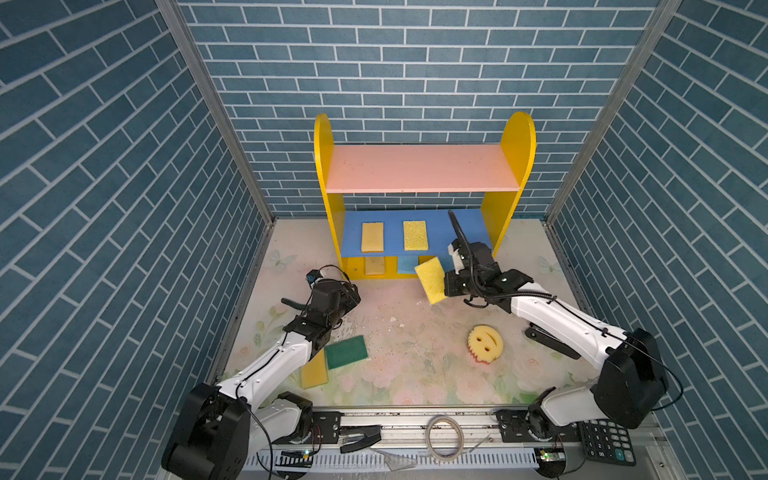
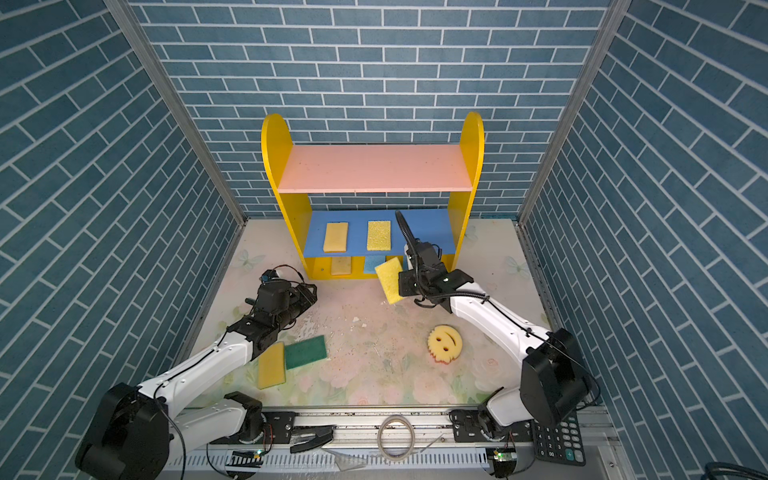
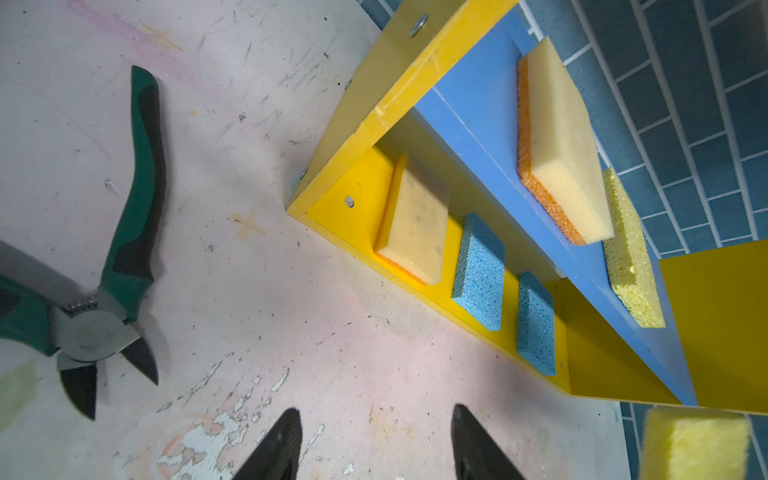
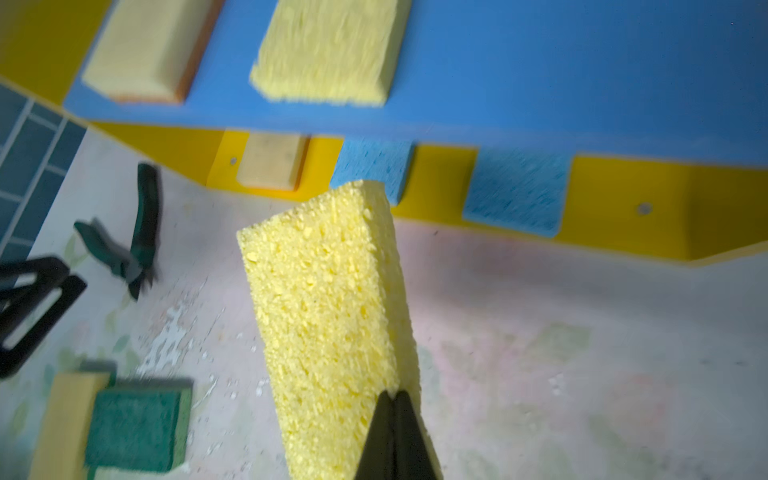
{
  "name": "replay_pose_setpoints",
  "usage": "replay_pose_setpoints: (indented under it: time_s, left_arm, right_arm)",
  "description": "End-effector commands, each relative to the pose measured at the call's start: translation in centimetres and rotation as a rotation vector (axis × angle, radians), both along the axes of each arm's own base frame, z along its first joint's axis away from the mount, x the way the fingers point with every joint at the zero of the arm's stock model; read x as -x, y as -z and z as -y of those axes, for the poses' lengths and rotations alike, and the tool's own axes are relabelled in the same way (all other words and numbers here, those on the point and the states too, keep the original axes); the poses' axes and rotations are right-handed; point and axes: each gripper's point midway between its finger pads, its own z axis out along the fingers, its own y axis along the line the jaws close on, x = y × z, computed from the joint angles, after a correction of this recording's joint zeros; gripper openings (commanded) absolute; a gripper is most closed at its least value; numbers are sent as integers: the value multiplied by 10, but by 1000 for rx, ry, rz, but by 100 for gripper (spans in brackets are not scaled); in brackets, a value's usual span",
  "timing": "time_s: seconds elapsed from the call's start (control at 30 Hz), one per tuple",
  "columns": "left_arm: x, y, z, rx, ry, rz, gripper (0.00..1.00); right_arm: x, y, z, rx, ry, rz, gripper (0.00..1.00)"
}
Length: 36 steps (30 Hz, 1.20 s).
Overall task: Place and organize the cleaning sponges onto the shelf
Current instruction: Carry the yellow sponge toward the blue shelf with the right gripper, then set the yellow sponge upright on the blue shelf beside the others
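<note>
Pinching only one end of a yellow sponge (image 4: 328,311), the right jaws are pressed almost together on the foam. The pad juts out tilted in the air, just in front of the shelf (image 1: 517,153) towards its right side.

A grip that narrow on soft foam could let the pad swing or slip free during the reach. Its free end leads, so it could catch the front edge of the blue board (image 1: 392,235) and fold or twist. If it goes low, it may shove the two blue sponges (image 3: 478,270) on the base. If it goes high, it may nudge the porous yellow pad (image 1: 415,235) lying on the board. The arm's cable (image 1: 457,232) rises close to that board and might snag.

The left jaws stand spread and empty above the worktop (image 1: 415,345), near the shelf's left front, with pliers (image 3: 137,187) beside them. A move there at the same time risks the arms crowding each other.

Three sponges lie on the worktop: a green one (image 1: 347,351), a yellow one (image 1: 313,372) and a smiley one (image 1: 484,338).
</note>
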Motion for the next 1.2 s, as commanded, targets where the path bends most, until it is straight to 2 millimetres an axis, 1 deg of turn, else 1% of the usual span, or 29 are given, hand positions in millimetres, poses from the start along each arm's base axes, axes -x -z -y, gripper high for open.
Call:
replay_pose_setpoints:
  time_s: [0.0, 0.1, 0.2, 0.37, 0.5, 0.73, 0.87, 0.93, 0.97, 1.0, 1.17]
  left_arm:
    - [5, 3, 1, -2, 16, 5, 59]
    - [11, 2, -2, -10, 16, 1, 58]
    - [19, 3, -8, 0, -5, 11, 59]
    - [32, 0, -20, -25, -31, 12, 59]
    - [42, -4, -31, -53, -61, 13, 59]
    - [59, -7, -45, -74, -99, 8, 59]
    - [68, -12, -53, -94, -117, 16, 59]
    - [73, -12, -59, -110, -129, 9, 59]
    - [75, -8, -60, -119, -133, -5, 59]
    - [78, -13, -62, -109, -137, 17, 59]
    - [83, -12, -65, -119, -143, 9, 59]
  right_arm:
    - [-27, -25, 36, 81, 98, 100, 0]
    - [-50, -45, 47, 45, 162, 164, 0]
    - [-72, -56, 56, 39, 222, 213, 0]
    - [-107, -66, 65, 25, 282, 265, 0]
    - [-132, -65, 65, 8, 305, 280, 0]
    - [-162, -43, 55, -9, 310, 232, 0]
    - [-171, -27, 56, 14, 324, 199, 0]
    - [-173, -18, 56, 26, 326, 175, 0]
    - [-173, -13, 56, 35, 326, 160, 0]
    - [-172, -9, 56, 40, 325, 147, 0]
    - [-165, 6, 58, 74, 317, 91, 0]
